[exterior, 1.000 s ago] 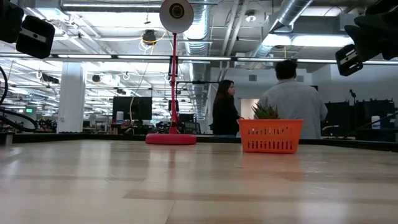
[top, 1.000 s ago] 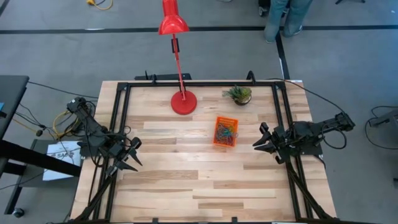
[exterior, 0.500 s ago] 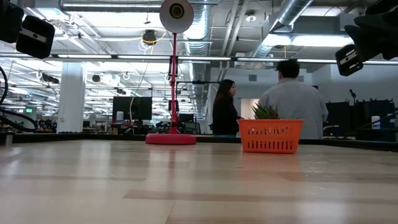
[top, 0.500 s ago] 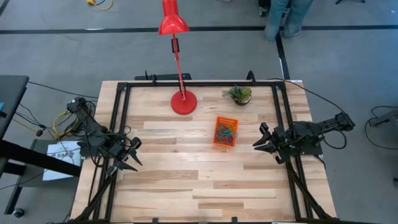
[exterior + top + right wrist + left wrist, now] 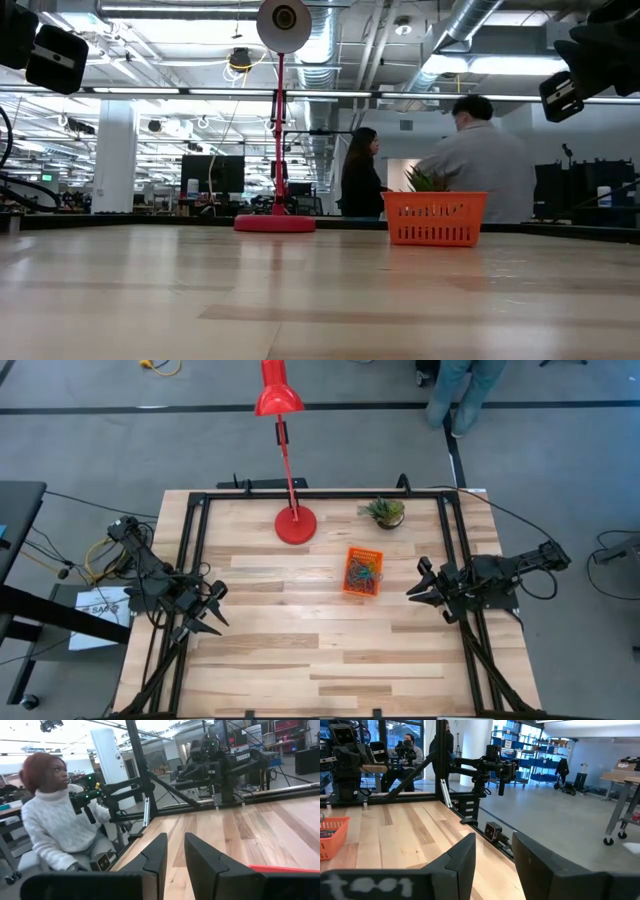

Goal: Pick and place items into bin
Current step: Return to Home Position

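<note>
Left gripper and right gripper parked far apart, spread and empty, guessing because the coloured looped bands already sit in the orange rectangular plastic bin.

From above, the coloured looped rubber bands in the small orange plastic tray are too small to count; at table height its wall hides them and most of the green potted plant.

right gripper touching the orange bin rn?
Apart. The high view shows bare table between the open right gripper and the bin; the gripper sits out near the table's right edge.
</note>
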